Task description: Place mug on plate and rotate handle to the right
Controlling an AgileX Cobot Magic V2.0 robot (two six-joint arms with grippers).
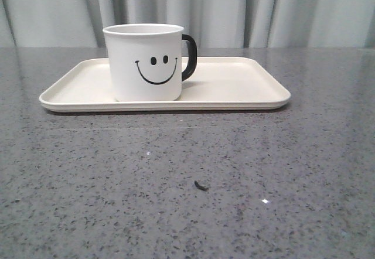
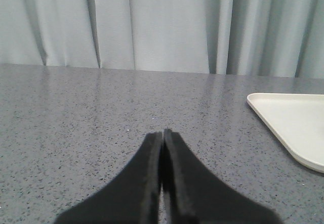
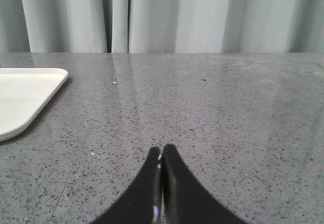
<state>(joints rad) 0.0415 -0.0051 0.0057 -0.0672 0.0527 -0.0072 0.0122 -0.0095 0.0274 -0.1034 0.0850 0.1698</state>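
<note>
Grey speckled countertop (image 1: pixel 187 177), pale curtain (image 1: pixel 234 7) behind. Small dark speck (image 1: pixel 201 185) on counter in front of plate, well apart from it.

Mug (image 1: pixel 146 62) upright on plate (image 1: pixel 246 89), left of plate centre, close to near rim. Smiley faces camera. Handle (image 1: pixel 190 57) points right in front view. Nothing touching mug.

Left gripper (image 2: pixel 163 133): fingers pressed together, nothing between them, low over bare counter, plate corner (image 2: pixel 291 125) off to one side, well apart. Right gripper (image 3: pixel 162 148): also pressed together, nothing held, over bare counter, plate corner (image 3: pixel 25 95) to the side, well apart. Neither gripper visible in front view.

Judgement: both parts of task look done, mug seated on plate, handle right. Handle maybe angled slightly rearward, not dead right; hard to call from one front view.

Risks from here:
- Any re-approach to tweak handle could nudge mug toward near rim, tip it over low lip, or slide plate on slick counter.
- Closed fingers sweeping low could clip plate corner and shift everything.
- Grabbing mug by rim with one finger inside could twist it, handle ends up off-right.
- Safest call: leave it, keep arms clear.
</note>
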